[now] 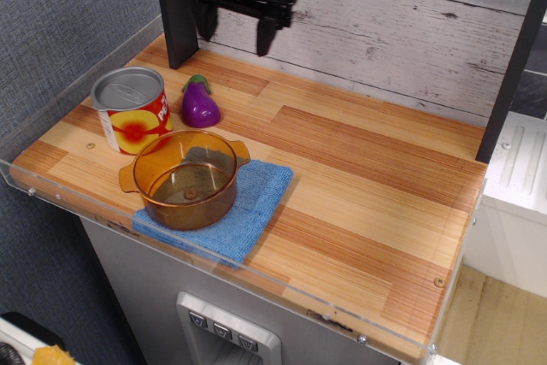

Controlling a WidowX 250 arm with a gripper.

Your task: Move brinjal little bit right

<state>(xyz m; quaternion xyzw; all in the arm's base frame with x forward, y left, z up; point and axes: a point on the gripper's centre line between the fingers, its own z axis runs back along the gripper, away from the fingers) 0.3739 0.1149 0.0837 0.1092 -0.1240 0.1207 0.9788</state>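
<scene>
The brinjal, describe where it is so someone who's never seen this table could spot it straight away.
Look to the back left of the striped wooden tabletop, near the dark upright post. Right of the red-and-yellow tin can, behind the amber glass pot, sits the small glossy purple brinjal. It alone is purple and pear-shaped, with a green stem cap.

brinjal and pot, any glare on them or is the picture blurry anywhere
In observation.image, the brinjal shows a small white highlight on its glossy skin; the amber pot glints along its rim; the open gripper at the top looks slightly soft; the wooden table is sharp and evenly lit.
</scene>
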